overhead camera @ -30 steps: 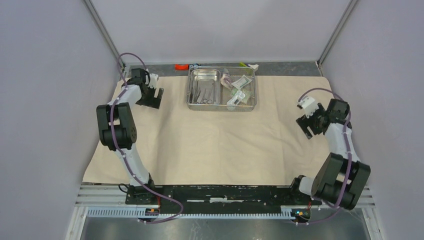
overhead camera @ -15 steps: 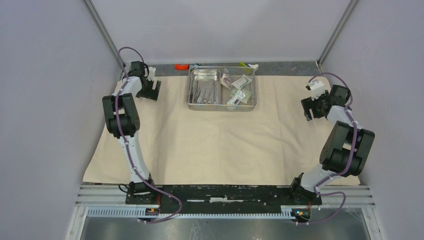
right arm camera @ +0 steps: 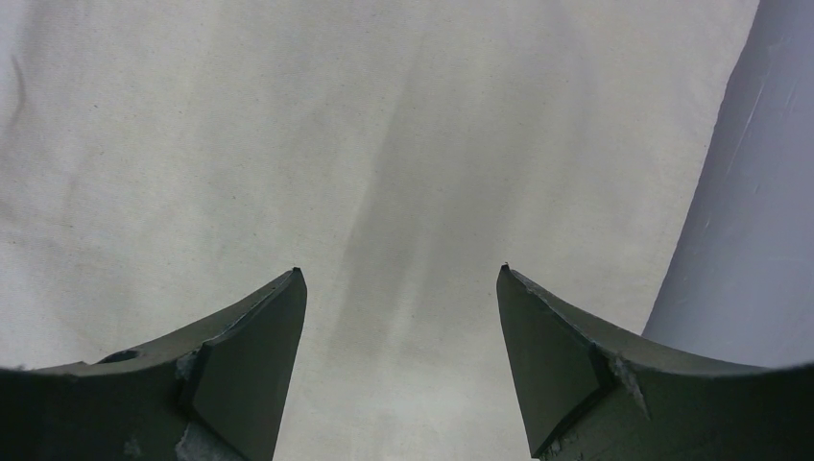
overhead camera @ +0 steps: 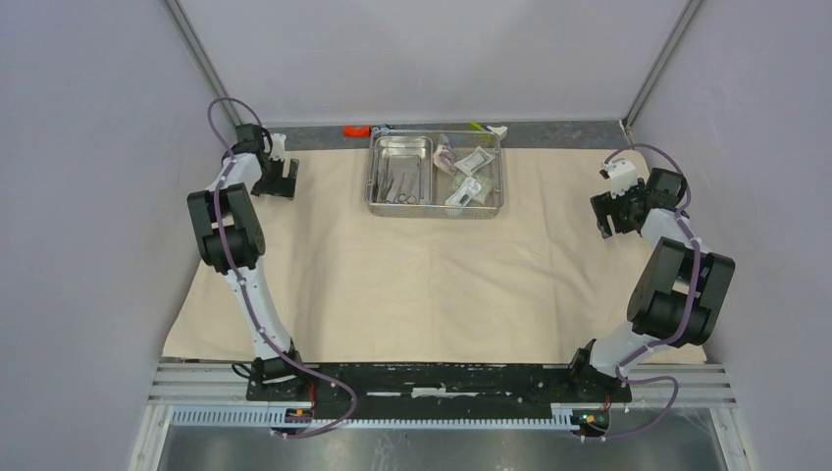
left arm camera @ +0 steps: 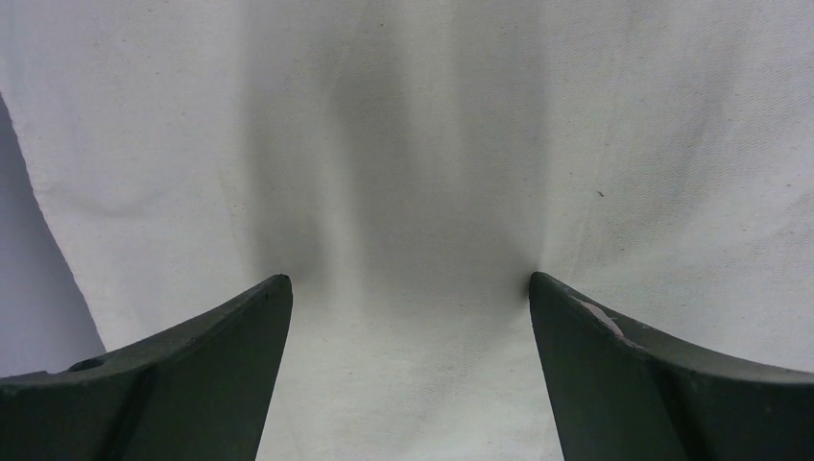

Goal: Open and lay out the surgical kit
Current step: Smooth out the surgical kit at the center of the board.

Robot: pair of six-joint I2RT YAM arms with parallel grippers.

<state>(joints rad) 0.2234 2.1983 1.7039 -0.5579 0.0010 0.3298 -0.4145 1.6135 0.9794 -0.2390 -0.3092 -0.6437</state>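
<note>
The left gripper stands wide open with nothing between its jaws. In the left wrist view its two dark fingers are spread over bare beige cloth wrap, with a soft shadowed crease running between them and the cloth's left edge just off the left finger. The cloth puckers slightly at the right fingertip; whether the tips actually press on it cannot be told. Compared with a second ago, this gripper has moved left and slightly farther back, nearer the far-left corner of the cloth, and the arm has drawn more upright.

The right gripper is also open and empty. In the right wrist view its fingers hang over plain cloth, with the cloth's right edge and the lilac surface beyond it close by the right finger. A second ago it sat lower and nearer, with the elbow folded down; half a second ago it had already reached its present place near the far-right side of the cloth, and it has not shifted since.

The cloth lies spread flat across the table. On its far edge, between the two grippers and well apart from both, sits the steel tray. Its inner tray on the left holds the thin metal instruments, and the sealed packets lie on the right. None of these has moved.
</note>
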